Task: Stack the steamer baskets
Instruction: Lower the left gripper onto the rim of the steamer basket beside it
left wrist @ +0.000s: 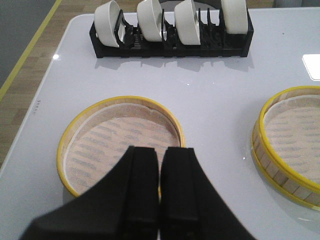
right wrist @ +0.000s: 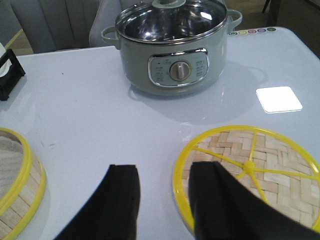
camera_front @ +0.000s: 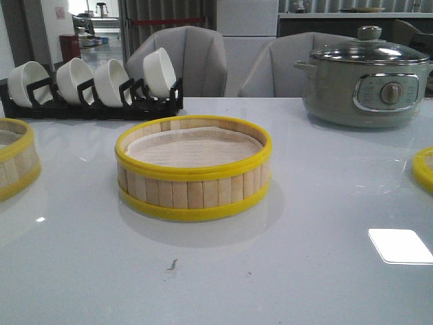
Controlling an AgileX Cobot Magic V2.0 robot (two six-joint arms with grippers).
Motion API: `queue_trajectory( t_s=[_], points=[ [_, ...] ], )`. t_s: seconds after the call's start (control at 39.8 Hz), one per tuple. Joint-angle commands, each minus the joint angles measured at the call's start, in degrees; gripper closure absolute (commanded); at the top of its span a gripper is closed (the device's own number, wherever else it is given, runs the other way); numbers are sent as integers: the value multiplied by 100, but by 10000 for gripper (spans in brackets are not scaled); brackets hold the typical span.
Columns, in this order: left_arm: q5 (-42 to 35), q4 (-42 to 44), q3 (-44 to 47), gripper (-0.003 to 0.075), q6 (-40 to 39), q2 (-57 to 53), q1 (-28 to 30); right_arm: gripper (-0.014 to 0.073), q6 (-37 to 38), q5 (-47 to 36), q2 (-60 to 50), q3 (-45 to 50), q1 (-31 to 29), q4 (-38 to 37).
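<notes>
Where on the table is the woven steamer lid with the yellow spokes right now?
The lid lies flat at the table's right edge in the front view, in front of the grey-green pot and right of the middle basket, just beyond the open right gripper.

Even, bright overhead lighting: a rectangular glare patch on the glossy tabletop point(camera_front: 81, 271), soft shadows beneath the central steamer basket point(camera_front: 194, 168), and slight blur on the near fingers point(left wrist: 140, 195).

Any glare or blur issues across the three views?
Front view: bright rectangular glare patch on the table, background soft. Left wrist view: glare at the far table edge, left hand blurred. Right wrist view: glare patch beside the pot, lid reflections.
</notes>
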Motion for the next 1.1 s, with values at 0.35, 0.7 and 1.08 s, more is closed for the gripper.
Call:
queue_trajectory(
  t_s=[0.35, 0.7, 1.08],
  points=[
    [-550, -608, -214, 338, 58, 826, -180, 215, -95, -719, -8, -219, -30, -82],
    [-1172, -608, -214, 338, 98, 2483, -579, 215, -95, -493, 4, -219, -30, -76],
    [-1463, -426, -840, 338, 98, 4002, -569, 232, -95, 154, 18, -371, -30, -76]
  ],
)
